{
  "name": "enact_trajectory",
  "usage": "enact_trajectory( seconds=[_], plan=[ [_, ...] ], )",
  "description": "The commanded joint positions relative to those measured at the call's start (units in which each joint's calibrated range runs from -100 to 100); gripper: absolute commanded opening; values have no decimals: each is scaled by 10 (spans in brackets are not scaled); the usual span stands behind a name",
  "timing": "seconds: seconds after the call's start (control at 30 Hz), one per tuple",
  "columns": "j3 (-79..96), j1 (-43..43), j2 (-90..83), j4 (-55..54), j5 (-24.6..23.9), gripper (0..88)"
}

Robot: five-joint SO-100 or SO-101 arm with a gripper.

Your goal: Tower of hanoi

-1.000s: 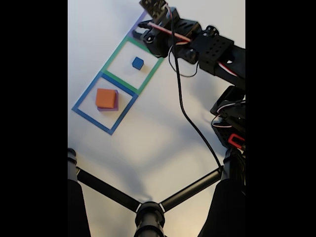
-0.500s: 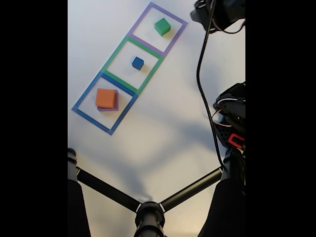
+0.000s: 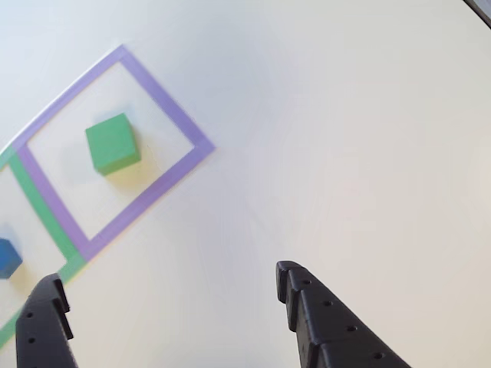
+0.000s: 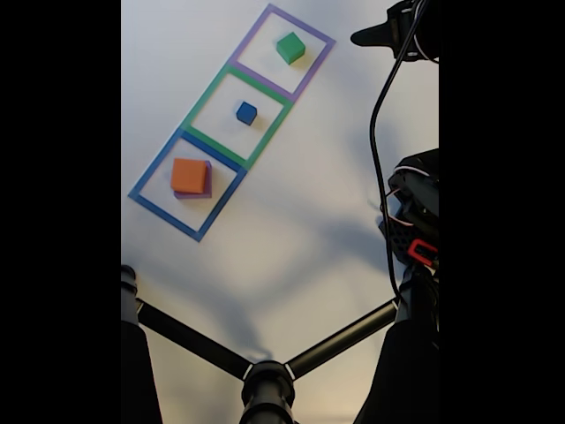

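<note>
The tower of hanoi blocks lie in three tape squares. The green cube (image 4: 290, 47) (image 3: 113, 143) sits alone inside the purple tape square (image 4: 251, 34) (image 3: 166, 97). In the green tape square (image 4: 205, 97) is the small blue cube (image 4: 246, 112) (image 3: 6, 257). An orange block (image 4: 188, 175) rests on the purple slab (image 4: 209, 181) within the blue tape square (image 4: 156, 163). My gripper (image 3: 170, 274) (image 4: 362, 38) hangs open and holds nothing, to the right of the purple square and above the bare table.
Black stand legs (image 4: 265, 371) cross the bottom of the fixed view. The arm's base (image 4: 415, 221) and a black cable (image 4: 384, 177) run along the right side. White table lies between the squares and the base.
The arm has drawn back from over the purple tape square toward the upper right. The green cube now shows there, standing alone. The other blocks have not moved.
</note>
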Motion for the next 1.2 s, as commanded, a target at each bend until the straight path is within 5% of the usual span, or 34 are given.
enact_trajectory(
  seconds=[0.0, 0.23, 0.67, 1.17],
  plan=[
    [129, 17, -31, -174, 0, 379],
    [379, 6, -7, -553, 0, 408],
    [515, -70, 255, -1028, 0, 447],
    [416, -110, 596, -1306, 0, 460]
  ],
)
